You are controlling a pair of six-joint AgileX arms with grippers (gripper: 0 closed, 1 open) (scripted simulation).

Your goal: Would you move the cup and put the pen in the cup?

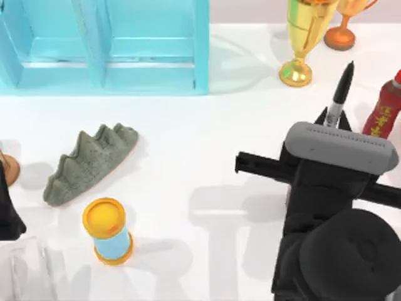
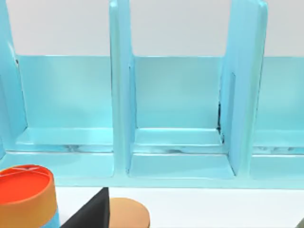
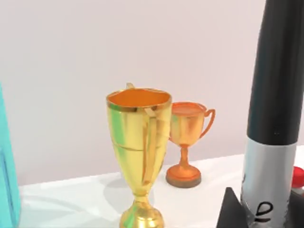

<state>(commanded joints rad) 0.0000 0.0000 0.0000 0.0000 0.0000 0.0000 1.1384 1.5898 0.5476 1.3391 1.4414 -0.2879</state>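
Your right pincer (image 1: 334, 125) is clenched on the pen (image 1: 340, 95), which stands upright with cap up at the right side of the bench (image 1: 207, 144), near the gold trophy (image 1: 301, 37) and just beside the red bottle (image 1: 383, 110). The right wrist view shows the pen (image 3: 273, 118) rising straight from between the fingers. The cup is the blue cylinder (image 1: 108, 231) with yellow rims at near left, so aim there. Your left arm sits at the left edge; I can't tell the state of its pincer. Risks: swinging the tall pen leftward could clip the trophy or knock the bottle over, and with the grip low on the barrel the pen may tilt or slip — then it would catch a rim instead of dropping in.
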